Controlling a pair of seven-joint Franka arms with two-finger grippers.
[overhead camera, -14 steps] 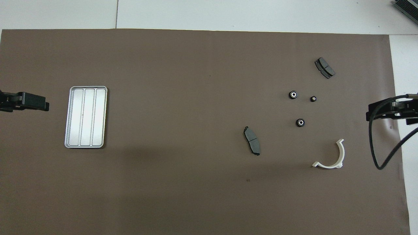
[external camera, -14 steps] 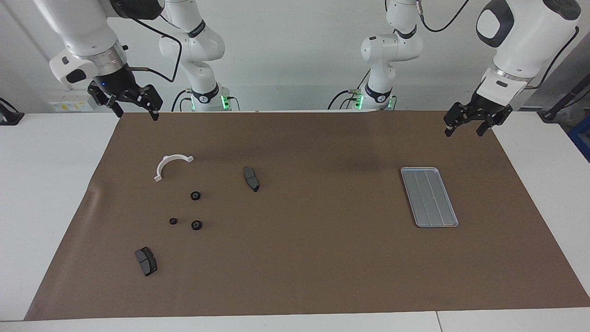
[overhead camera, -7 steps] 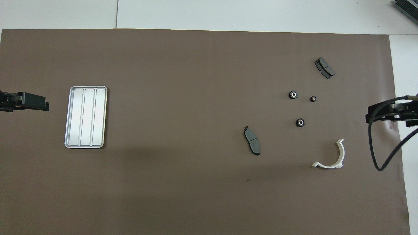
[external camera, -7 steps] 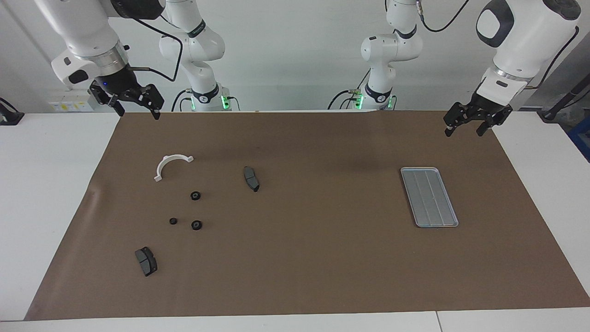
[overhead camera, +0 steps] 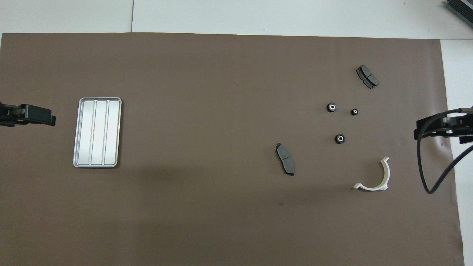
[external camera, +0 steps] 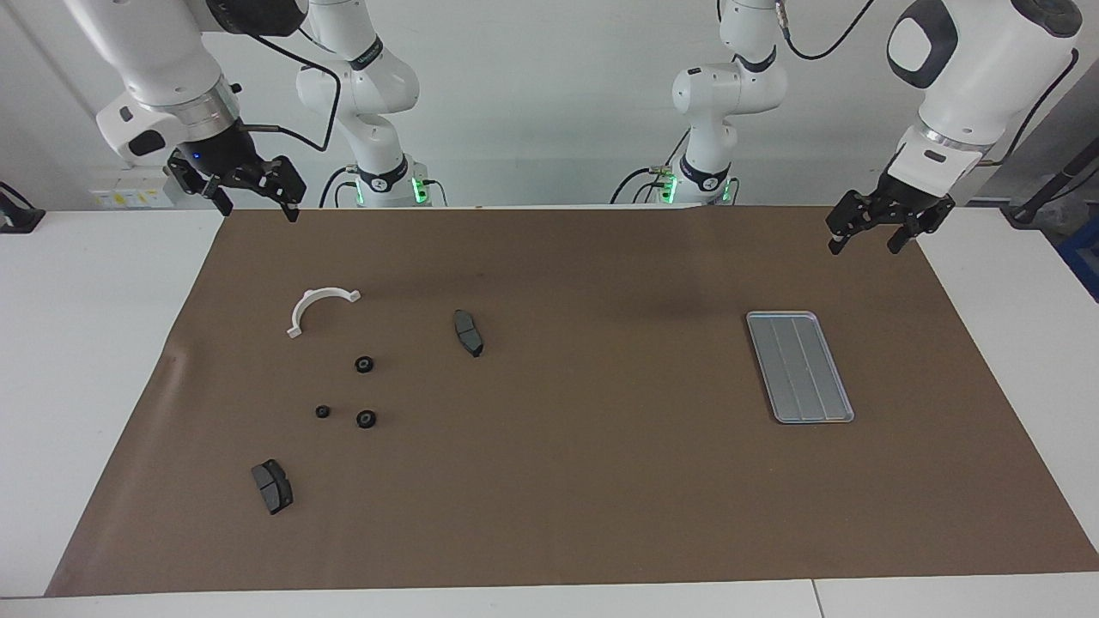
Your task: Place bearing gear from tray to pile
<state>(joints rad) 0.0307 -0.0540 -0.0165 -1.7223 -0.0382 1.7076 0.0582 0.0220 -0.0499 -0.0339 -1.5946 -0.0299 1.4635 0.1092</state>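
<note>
Your left gripper (external camera: 865, 235) hangs open and empty over the brown mat's edge near the flat ridged silver-grey metal tray (external camera: 799, 366), which holds nothing. Your right gripper (external camera: 251, 203), also open and empty, hovers at the other end. The three small black round gears (external camera: 364, 364) already lie in the pile (with the white half-ring bracket (external camera: 319, 308) and dark grey brake pads (external camera: 468, 332)), so the job looks finished; nothing blocks either arm.

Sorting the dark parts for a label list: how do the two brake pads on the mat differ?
The brake pad beside the gears lies farther from the robots, at the edge of the scatter; the brake pad near the mat's middle lies nearer them, apart from the rest. The first looks short and blocky, the second long and slim. Both are dark grey, lying flat, untouched.
</note>
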